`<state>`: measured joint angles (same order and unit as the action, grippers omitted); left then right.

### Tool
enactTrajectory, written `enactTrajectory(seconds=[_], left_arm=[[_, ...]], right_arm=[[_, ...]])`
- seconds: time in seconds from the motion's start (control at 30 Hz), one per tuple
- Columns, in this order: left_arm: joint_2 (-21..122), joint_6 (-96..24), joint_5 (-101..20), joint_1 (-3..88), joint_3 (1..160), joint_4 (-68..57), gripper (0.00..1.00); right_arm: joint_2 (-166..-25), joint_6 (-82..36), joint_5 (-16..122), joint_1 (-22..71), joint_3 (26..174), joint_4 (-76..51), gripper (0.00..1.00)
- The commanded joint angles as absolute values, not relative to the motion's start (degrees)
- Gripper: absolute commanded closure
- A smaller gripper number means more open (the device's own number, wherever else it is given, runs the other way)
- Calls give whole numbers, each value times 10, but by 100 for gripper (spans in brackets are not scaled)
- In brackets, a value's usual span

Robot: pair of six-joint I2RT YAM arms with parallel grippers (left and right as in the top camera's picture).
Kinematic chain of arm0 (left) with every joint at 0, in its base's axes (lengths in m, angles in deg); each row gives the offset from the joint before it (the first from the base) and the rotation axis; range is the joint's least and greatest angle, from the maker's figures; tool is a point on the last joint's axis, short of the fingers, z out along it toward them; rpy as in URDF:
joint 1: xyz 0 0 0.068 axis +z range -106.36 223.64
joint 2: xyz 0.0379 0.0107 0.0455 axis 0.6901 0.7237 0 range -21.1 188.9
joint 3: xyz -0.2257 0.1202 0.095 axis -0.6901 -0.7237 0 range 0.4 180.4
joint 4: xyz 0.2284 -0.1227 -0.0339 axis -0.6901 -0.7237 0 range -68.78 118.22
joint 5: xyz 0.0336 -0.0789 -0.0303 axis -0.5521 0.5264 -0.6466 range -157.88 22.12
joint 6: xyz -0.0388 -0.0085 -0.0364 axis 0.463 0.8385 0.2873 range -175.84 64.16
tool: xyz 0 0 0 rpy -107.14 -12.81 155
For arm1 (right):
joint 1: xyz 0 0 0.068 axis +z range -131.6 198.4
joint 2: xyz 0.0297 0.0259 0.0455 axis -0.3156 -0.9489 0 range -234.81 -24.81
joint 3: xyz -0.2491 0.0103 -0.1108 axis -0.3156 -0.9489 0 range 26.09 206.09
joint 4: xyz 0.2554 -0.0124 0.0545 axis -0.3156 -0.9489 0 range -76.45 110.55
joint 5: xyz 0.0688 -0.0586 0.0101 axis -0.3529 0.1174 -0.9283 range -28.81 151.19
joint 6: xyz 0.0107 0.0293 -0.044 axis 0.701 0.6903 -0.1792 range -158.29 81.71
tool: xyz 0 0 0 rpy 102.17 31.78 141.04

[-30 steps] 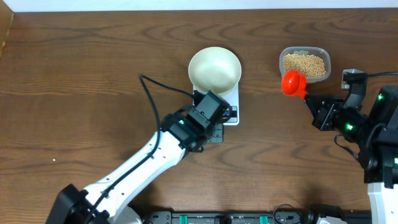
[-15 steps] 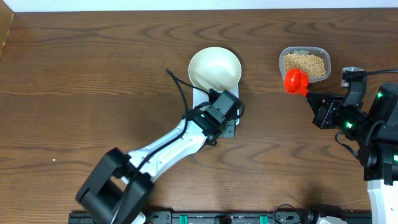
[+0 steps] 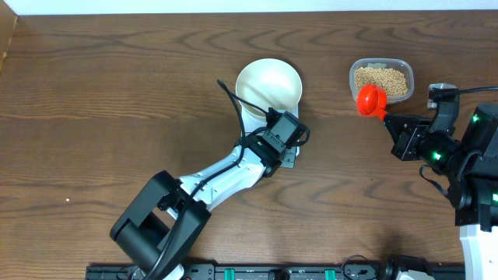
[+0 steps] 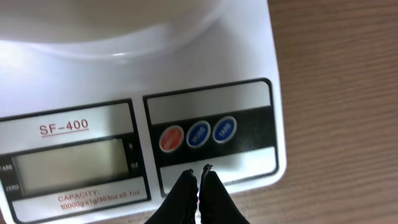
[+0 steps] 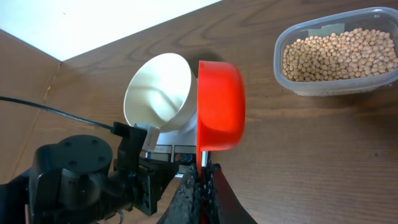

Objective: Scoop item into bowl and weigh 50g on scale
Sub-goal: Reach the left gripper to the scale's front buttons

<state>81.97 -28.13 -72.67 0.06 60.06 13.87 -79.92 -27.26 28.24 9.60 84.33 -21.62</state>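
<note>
The white bowl (image 3: 268,84) stands empty on the white scale (image 3: 290,117); it also shows in the right wrist view (image 5: 158,93). The scale's front panel fills the left wrist view (image 4: 205,134), with a blank grey display (image 4: 68,160) and red and blue buttons. My left gripper (image 4: 199,174) is shut and empty, its tips just over the scale's front edge below the buttons. My right gripper (image 5: 204,177) is shut on the handle of a red scoop (image 5: 219,106), held in the air beside the clear tub (image 5: 339,53) of beans (image 3: 381,80).
The left arm (image 3: 210,183) reaches diagonally from the front edge to the scale, its black cable looping near the bowl. The right arm (image 3: 459,155) stands at the right edge. A pale wall borders the table's far side.
My left gripper has moved right along the scale's front, from its left side to the button panel. The red scoop has shifted slightly toward the tub.
</note>
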Motion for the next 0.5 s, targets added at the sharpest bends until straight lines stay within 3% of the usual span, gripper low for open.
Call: enactTrajectory(seconds=[0.0, 0.47], left_arm=[[832, -313, -755, 1, 599, 152, 92], [861, -323, -791, 10, 599, 187, 93]], right_arm=[[-799, -284, 283, 93, 854, -214, 99], [-799, -288, 283, 93, 854, -216, 99]])
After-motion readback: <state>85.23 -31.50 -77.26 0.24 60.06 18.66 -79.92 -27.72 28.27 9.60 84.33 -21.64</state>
